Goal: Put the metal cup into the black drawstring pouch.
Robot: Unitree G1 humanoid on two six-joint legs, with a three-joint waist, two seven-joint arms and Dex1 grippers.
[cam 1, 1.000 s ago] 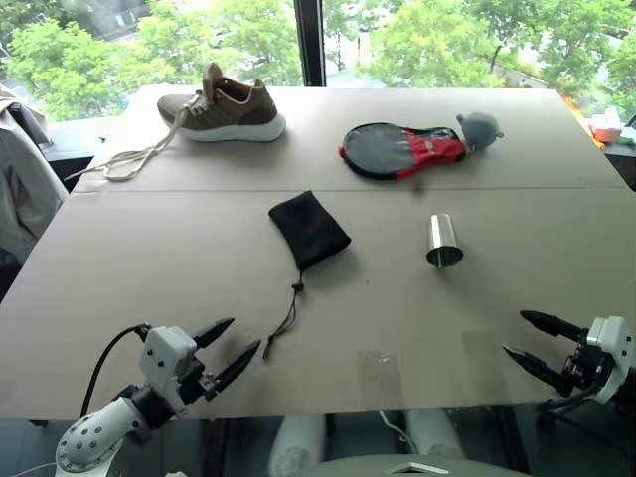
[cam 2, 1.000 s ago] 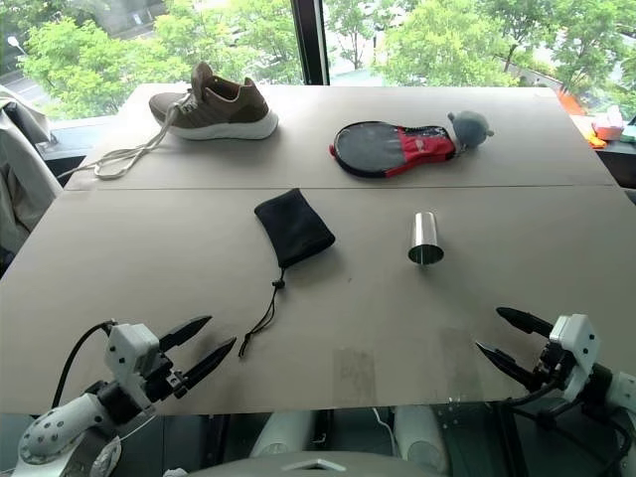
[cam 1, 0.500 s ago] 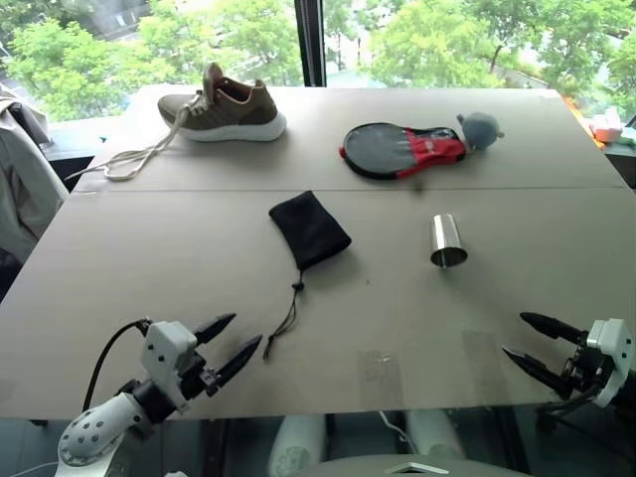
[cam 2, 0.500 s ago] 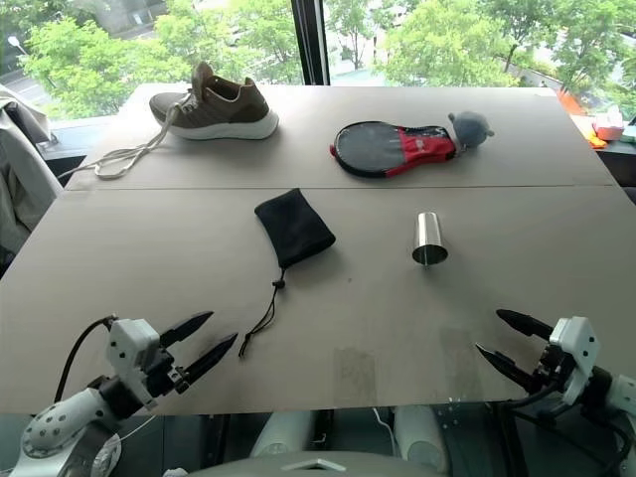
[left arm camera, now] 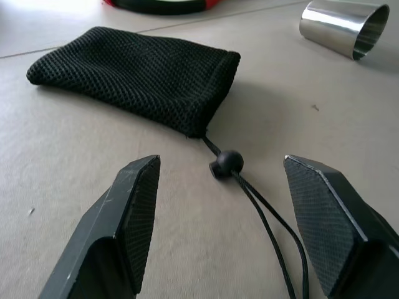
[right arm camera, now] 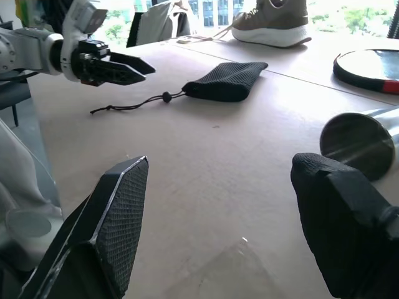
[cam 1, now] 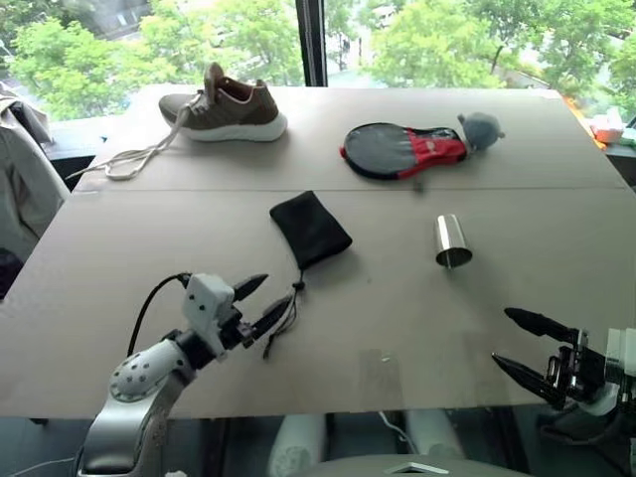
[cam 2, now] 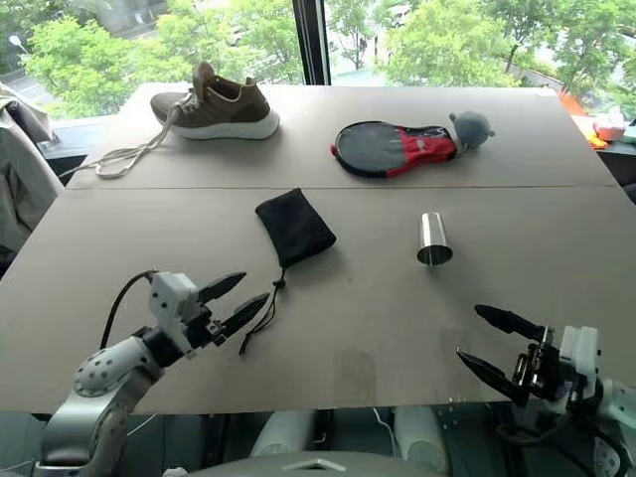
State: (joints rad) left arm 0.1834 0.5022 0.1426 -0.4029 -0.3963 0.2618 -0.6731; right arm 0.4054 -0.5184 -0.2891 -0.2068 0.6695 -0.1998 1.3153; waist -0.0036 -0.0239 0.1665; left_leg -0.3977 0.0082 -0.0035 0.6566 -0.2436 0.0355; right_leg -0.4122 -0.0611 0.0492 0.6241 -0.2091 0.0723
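The black drawstring pouch [cam 1: 310,229] lies flat at the table's middle, its cord and toggle [left arm camera: 227,163] trailing toward me. My left gripper [cam 1: 278,289] hovers low over the table, open, its fingers either side of the cord just short of the toggle, touching nothing. The metal cup [cam 1: 452,241] lies on its side to the right of the pouch, its mouth turned toward me. My right gripper [cam 1: 500,335] stands open and empty near the front edge, well short of the cup [right arm camera: 358,144].
A brown shoe [cam 1: 227,106] with long laces sits far left. A dark grey and red paddle case [cam 1: 402,149] and a grey soft toy [cam 1: 480,127] lie behind the cup. A jacket [cam 1: 20,179] hangs off the left edge.
My left gripper has moved forward and right from the front edge up to the pouch's cord. My right gripper has shifted a little left and turned inward. The cup has drifted slightly right.
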